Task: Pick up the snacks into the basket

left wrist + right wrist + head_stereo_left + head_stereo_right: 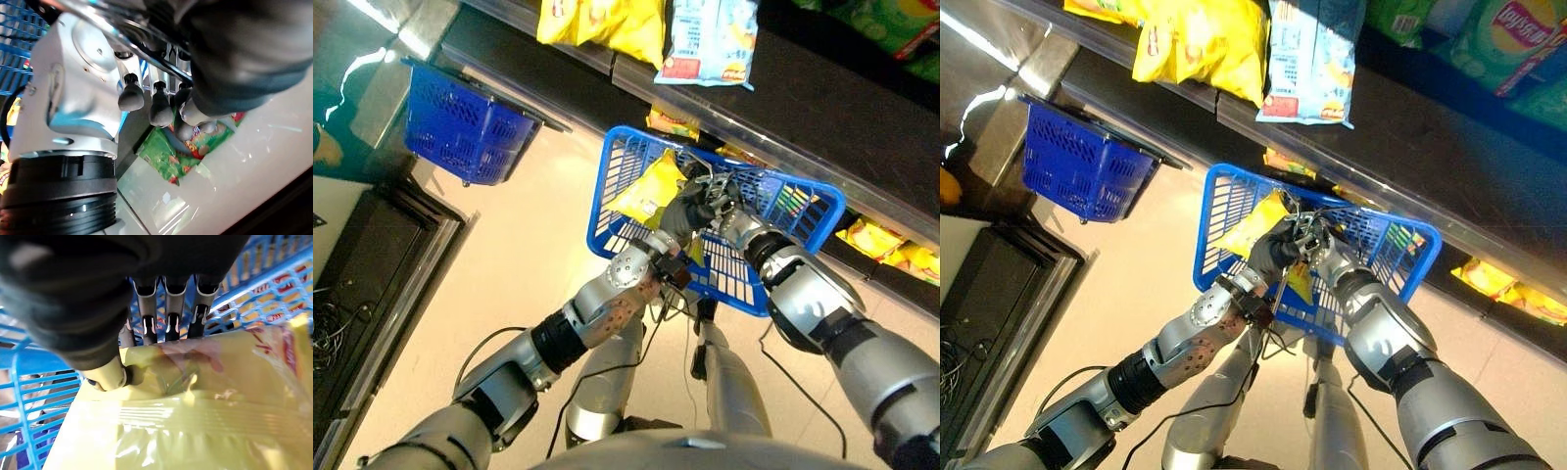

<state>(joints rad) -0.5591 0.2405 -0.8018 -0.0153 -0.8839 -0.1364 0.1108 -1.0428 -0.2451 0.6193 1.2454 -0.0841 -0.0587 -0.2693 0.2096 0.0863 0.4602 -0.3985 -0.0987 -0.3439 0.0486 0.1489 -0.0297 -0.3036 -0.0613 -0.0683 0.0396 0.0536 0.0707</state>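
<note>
Our right hand [112, 374] pinches the yellow snack bag [195, 421] down inside the blue basket [617, 157], ready to drop it; our left hand [1273, 250] curls round the basket's wire handle [1307, 227], holding it steady below the shelf [822, 108].

A pale beige floor [519, 264] runs beneath a dark shop shelf [822, 108] that crosses the far side from upper left to right, its metal edge catching glare. A second blue basket [460, 122] sits on the floor at far left. A dark floor mat [372, 264] with a metal frame lies at left
</note>
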